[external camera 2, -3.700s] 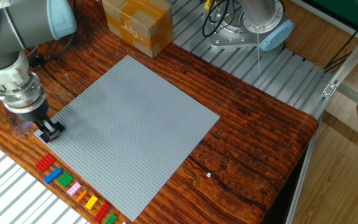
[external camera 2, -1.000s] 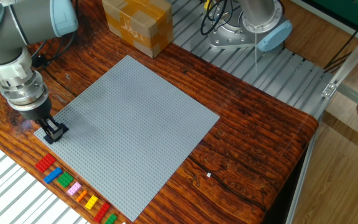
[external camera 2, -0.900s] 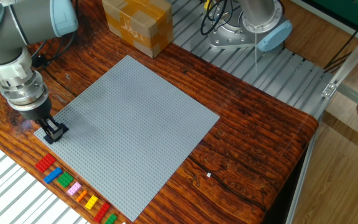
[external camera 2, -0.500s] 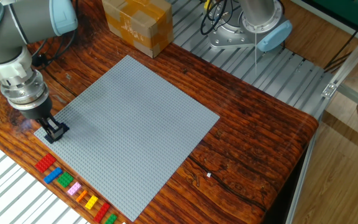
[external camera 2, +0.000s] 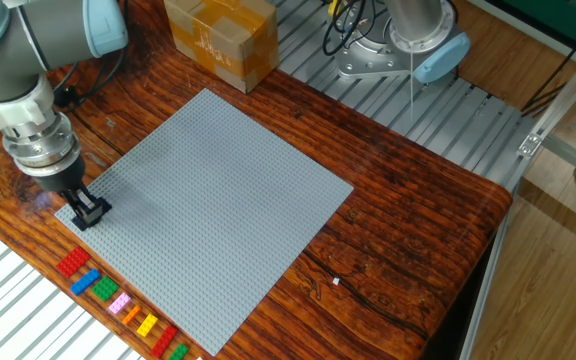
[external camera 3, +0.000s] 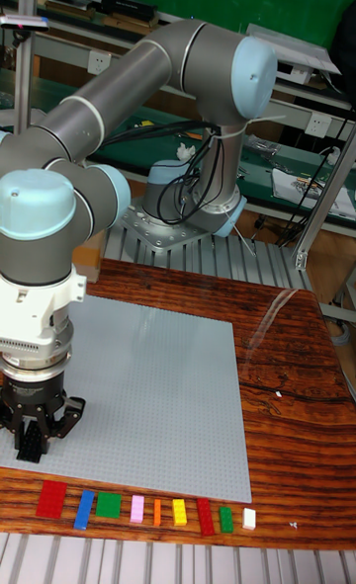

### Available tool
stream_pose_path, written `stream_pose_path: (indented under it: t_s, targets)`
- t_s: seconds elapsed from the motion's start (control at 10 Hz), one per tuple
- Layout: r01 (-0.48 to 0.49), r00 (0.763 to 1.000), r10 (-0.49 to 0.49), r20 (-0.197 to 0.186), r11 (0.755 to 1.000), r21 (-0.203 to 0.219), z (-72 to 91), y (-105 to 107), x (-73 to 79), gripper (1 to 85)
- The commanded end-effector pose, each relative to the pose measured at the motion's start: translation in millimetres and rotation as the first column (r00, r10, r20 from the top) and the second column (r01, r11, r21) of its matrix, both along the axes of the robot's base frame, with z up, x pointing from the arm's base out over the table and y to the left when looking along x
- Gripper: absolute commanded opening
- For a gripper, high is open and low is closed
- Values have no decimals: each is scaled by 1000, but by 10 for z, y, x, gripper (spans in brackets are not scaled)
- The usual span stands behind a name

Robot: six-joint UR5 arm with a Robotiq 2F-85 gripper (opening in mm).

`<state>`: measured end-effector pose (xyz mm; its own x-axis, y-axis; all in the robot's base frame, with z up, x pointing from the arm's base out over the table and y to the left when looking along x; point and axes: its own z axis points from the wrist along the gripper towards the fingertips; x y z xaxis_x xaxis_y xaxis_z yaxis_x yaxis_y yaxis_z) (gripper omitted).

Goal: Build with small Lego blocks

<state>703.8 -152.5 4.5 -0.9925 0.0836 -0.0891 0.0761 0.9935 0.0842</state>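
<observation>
At the near left corner of the grey baseplate (external camera 2: pixel 218 215), we see the gripper (external camera 2: pixel 89 212) with its dark fingers (external camera 3: pixel 30 438) drawn close around something black; whether that is a black brick or only the fingertips, we cannot tell, nor whether they are truly clamped. The tips sit at the plate's edge, and contact with the studs is not clear in either view.

Just beside that edge, on the wooden surface (external camera 2: pixel 388 240), we count a row of small Lego blocks (external camera 3: pixel 148 511): red, blue, green, pink, orange, yellow, red, green, and a white one at the end. In the fixed view, the far end of the row is cut off by the picture's border.

A closed brown cardboard box (external camera 2: pixel 220 38) stands beyond the plate's far corner; its contents are hidden, and its top is cropped.
</observation>
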Motion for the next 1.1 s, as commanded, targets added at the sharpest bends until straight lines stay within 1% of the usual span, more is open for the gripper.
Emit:
stream_pose_path:
  t_s: [0.0, 0.2, 0.4, 0.5, 0.6, 0.8, 0.9, 1.0]
  targets:
    - [9, 1000, -10, 4, 1000, 9, 29, -14, -19, 10]
    - [18, 1000, -19, 23, 1000, 13, -28, 58, 12, 10]
    - [12, 1000, -13, 23, 1000, 17, -40, 72, 14, 10]
    - [4, 1000, -5, 19, 1000, 30, -27, 76, 0, 10]
    - [-1, 1000, 1, 1, 1000, 16, 12, -21, -41, 10]
    - [-12, 1000, 12, -15, 1000, 18, 106, -108, -55, 33]
    - [-6, 1000, 6, -4, 1000, 9, 97, -142, -7, 47]
    - [-3, 1000, 3, -2, 1000, 2, 71, -135, 5, 60]
